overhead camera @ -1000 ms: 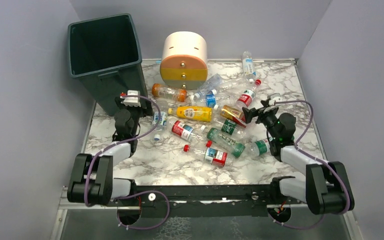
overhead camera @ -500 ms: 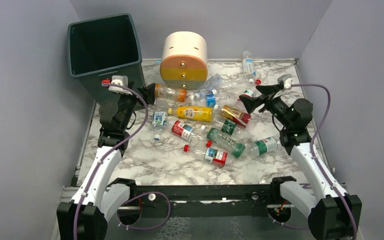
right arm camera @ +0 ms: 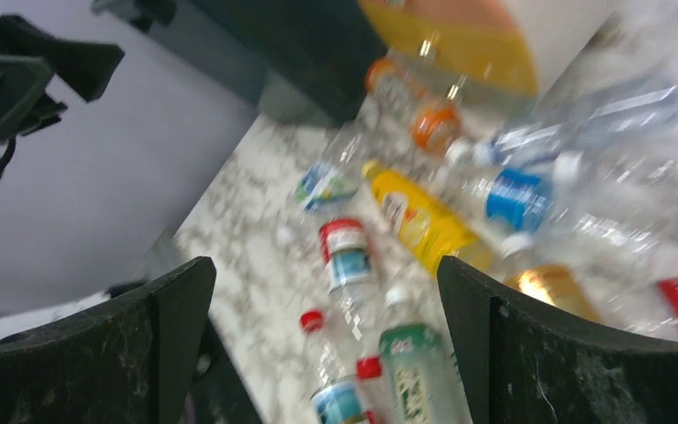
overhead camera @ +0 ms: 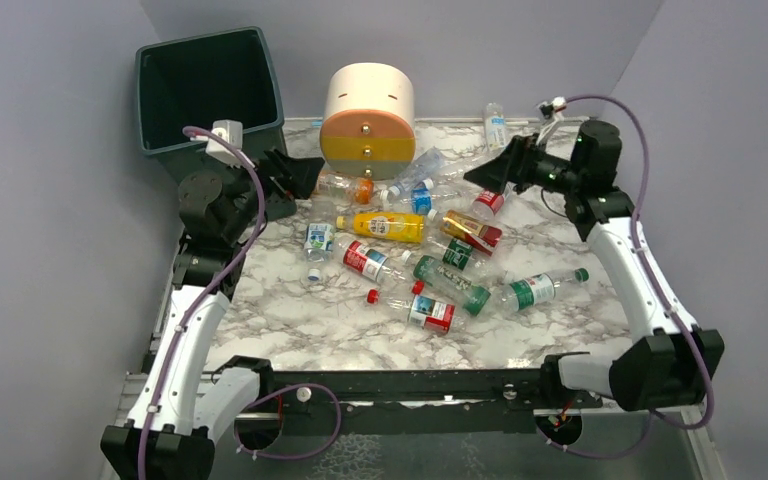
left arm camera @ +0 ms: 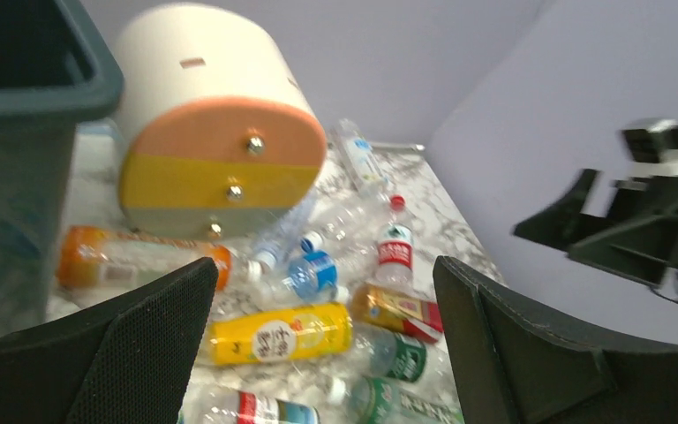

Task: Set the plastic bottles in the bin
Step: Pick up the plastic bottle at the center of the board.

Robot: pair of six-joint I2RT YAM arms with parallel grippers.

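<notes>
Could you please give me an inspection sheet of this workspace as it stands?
Surface: marble table, strewn with bottles.
Job's things: plastic bottles lying in a heap mid-table; bin upright at the far left.
Clutter: round drawer unit behind the heap.
Grippers: left gripper and right gripper open, empty, above the table.
Cables: purple cables looped along both arms.
Surroundings: plain walls; nothing else seen.

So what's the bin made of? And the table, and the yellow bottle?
Bin: looks like plastic, dark green-grey, smooth with a dull sheen.
Table: white with grey veins like marble, glossy; could be a printed sheet.
Yellow bottle: probably thin plastic, shiny, with a printed label.
</notes>
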